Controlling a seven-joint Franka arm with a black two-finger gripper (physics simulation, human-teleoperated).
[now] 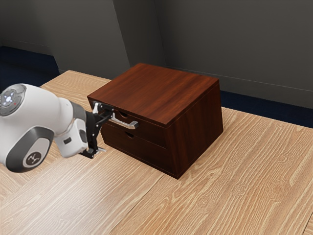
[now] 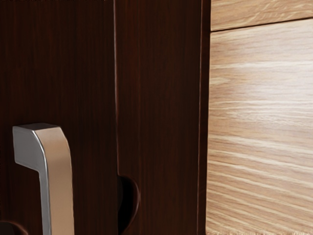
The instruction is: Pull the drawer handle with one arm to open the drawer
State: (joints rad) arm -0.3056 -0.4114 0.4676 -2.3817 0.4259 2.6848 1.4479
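1. My gripper (image 1: 106, 116) sits at the near end of the drawer handle (image 1: 124, 123). I cannot tell whether it is pinching the bar or just spread beside it.
2. Just ahead, the top drawer (image 1: 146, 129) looks flush with the lower drawer (image 1: 142, 147) — not pulled out.
3. Beyond, the cabinet (image 1: 161, 93) stands on the table (image 1: 244, 186) — I judge the whole pull is left.

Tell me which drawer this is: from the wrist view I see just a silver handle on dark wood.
Observer: The upper drawer of a two-drawer cabinet.
Operator: Where is the gripper along it?
Observer: The gripper is at the handle, at its end toward the exterior view's left.
Operator: Is the drawer out yet?
Observer: No gap shows; its front looks level with the lower drawer.
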